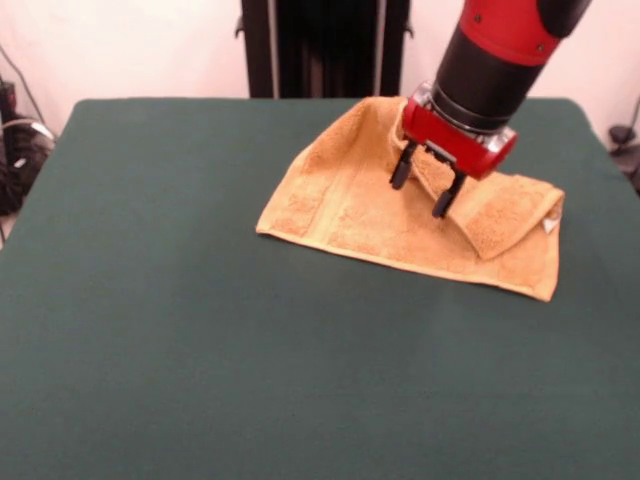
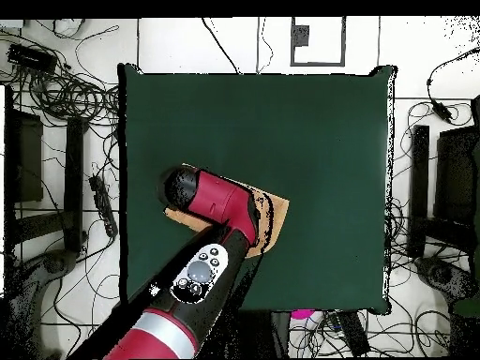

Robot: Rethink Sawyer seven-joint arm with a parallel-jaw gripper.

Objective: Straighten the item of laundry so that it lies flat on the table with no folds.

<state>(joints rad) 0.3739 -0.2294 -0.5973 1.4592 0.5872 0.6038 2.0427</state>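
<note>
The orange-yellow towel (image 1: 360,215) lies on the far right part of the dark green table (image 1: 200,320). Its right side is folded over into a thick flap (image 1: 505,215), with a small white tag (image 1: 549,226) at the right edge. The far corner is bunched up under the arm. My gripper (image 1: 425,182) is open, its two black fingers (image 1: 403,166) pointing down onto the towel's middle beside the flap. In the overhead view the arm (image 2: 211,202) covers most of the towel (image 2: 273,210) and hides the gripper.
The robot's black pedestal (image 1: 320,45) stands behind the table's far edge. Cables (image 1: 20,150) lie off the table's left side. In the overhead view, cables and black stands (image 2: 70,178) surround the table (image 2: 281,122).
</note>
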